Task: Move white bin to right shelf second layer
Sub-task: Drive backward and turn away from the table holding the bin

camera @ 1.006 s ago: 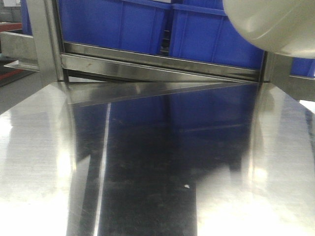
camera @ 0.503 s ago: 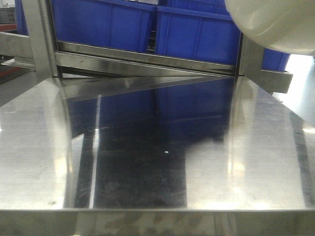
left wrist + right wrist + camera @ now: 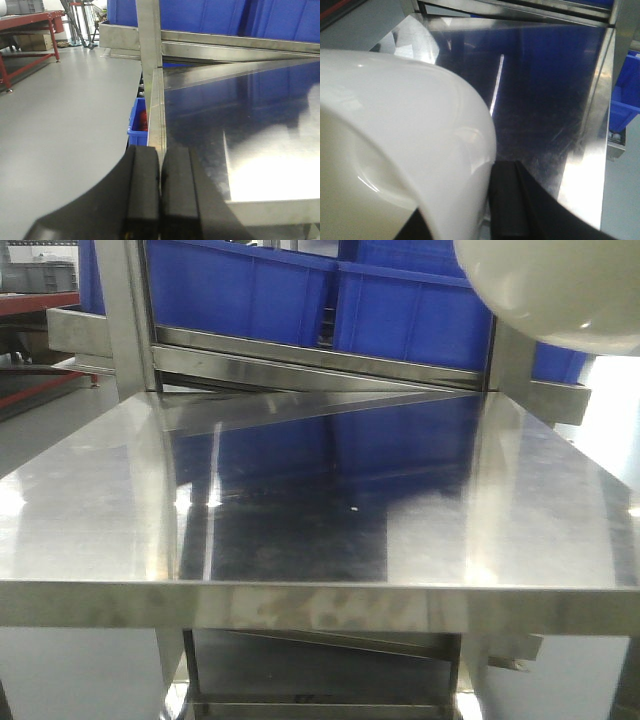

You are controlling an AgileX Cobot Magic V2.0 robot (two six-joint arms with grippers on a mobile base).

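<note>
Grey floor (image 3: 60, 125) runs off to my left toward a red-framed bench (image 3: 30, 22) in the far corner of the room. Straight ahead I have the steel table (image 3: 300, 500), its top shiny enough to mirror the blue crates (image 3: 250, 290) standing in a row on the rack behind its far edge. A flat steel bar (image 3: 320, 362) of that rack runs along under the crates. A small blue crate (image 3: 137, 117) sits on the floor against the table's left edge.

The white bin (image 3: 560, 285) hangs in the air close to me at the table's near side, clear of the top. From the front I see its rounded base turned down and toward me. Its mouth is out of view, so I cannot tell which way its long axis runs. On the right wrist view the bin (image 3: 395, 135) fills the left half, its smooth wall curving in front of the table.

My right gripper (image 3: 492, 195) has the bin's wall. One black finger (image 3: 507, 205) lies against the outside, and the other is hidden behind the plastic.

My left gripper (image 3: 160, 195) sits low at the table's near left corner, level and pointing along the left edge. Its two fingers are pressed flat together with nothing between them.
</note>
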